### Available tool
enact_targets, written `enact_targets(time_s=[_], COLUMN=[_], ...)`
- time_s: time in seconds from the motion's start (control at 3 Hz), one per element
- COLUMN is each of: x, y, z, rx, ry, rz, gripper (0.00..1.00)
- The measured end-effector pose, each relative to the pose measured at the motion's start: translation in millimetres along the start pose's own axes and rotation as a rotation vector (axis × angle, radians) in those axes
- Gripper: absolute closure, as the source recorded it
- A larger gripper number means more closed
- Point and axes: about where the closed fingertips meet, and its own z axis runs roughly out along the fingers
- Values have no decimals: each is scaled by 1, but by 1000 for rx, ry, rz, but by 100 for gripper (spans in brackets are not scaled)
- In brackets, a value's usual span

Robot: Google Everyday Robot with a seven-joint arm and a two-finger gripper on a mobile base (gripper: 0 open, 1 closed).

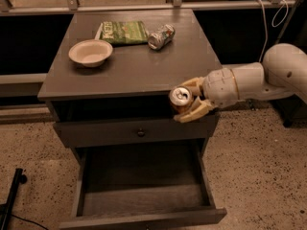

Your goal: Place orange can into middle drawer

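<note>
My gripper point(188, 101) is shut on the orange can point(181, 100), a copper-orange can with a silver top and pull tab. It holds the can upright in the air just off the front edge of the grey table, at the right side. The middle drawer point(144, 202) stands pulled open below, a deep grey box with a plank floor. The can hangs above the drawer's back right part. My white arm point(249, 83) reaches in from the right.
On the table top point(129, 66) are a beige bowl point(90, 52), a green snack bag point(123, 32) and a crushed silver can point(160, 36). A shut drawer front with a small knob point(140, 133) sits above the open drawer. A black stand foot point(12, 195) lies at left.
</note>
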Motion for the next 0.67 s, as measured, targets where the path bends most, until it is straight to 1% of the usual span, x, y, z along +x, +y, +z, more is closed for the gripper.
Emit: enact_targets(time_s=[0.33,0.67], x=[38,38], y=[19,19], z=[-23,-23], rx=[38,38], ry=[101,100], rz=[-14,-13], gripper=[100,100])
